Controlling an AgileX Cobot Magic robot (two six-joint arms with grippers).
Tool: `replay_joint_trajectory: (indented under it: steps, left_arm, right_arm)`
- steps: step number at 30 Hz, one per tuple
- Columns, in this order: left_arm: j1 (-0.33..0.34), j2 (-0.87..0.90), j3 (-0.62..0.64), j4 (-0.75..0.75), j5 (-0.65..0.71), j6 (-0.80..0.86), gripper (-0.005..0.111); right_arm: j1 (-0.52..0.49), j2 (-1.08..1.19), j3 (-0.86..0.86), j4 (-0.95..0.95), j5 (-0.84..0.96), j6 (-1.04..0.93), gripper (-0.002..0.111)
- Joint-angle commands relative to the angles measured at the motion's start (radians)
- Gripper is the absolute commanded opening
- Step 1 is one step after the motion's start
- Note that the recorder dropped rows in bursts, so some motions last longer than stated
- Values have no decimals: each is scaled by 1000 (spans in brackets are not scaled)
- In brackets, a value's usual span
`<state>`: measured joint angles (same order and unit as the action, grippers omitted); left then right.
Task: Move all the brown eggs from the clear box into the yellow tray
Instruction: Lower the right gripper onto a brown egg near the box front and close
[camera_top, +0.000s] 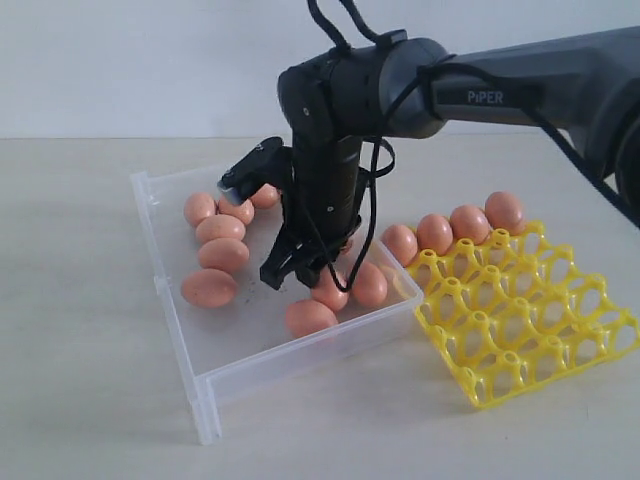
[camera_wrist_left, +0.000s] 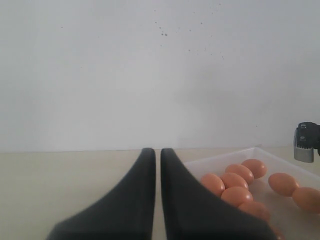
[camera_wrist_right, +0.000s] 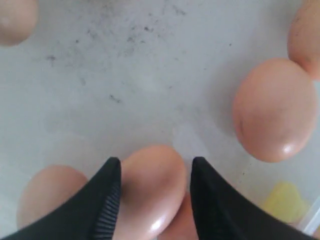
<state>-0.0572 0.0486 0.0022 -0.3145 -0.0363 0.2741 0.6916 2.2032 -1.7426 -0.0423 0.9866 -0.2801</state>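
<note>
Several brown eggs (camera_top: 223, 254) lie in the clear box (camera_top: 172, 312); several more (camera_top: 434, 233) sit along the far row of the yellow tray (camera_top: 520, 320). My right gripper (camera_top: 300, 275) reaches down into the box over a cluster of eggs near its tray side. In the right wrist view the right gripper (camera_wrist_right: 156, 162) straddles one brown egg (camera_wrist_right: 150, 195): one finger touches it, and a narrow gap shows at the other. My left gripper (camera_wrist_left: 157, 152) is shut on nothing, high beside the box, and is out of the exterior view.
The clear box stands left of the tray, its near wall and corner flap (camera_top: 203, 400) toward the front. The right arm (camera_top: 520, 90) spans in from the upper right. Another egg (camera_wrist_right: 272, 112) lies close beside the right gripper's fingers.
</note>
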Motion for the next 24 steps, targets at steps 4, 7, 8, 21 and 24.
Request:
replay_joint_trajectory:
  steps: [4, 7, 8, 21, 24]
  left_arm:
    - [-3, 4, -2, -5, -16, 5, 4]
    - [-3, 4, -2, -5, -16, 5, 4]
    - [-3, 4, -2, -5, -16, 5, 4]
    - [-3, 4, -2, -5, -16, 5, 4]
    - [-3, 4, -2, -5, -16, 5, 4]
  right_arm:
    - [-89, 12, -4, 163, -17, -31, 38]
    - [-110, 22, -4, 246, -17, -43, 38]
    - [-114, 24, -4, 276, -17, -43, 38]
    - [-133, 38, -4, 370, -33, -29, 57]
    - [-133, 38, -4, 370, -79, 19, 57]
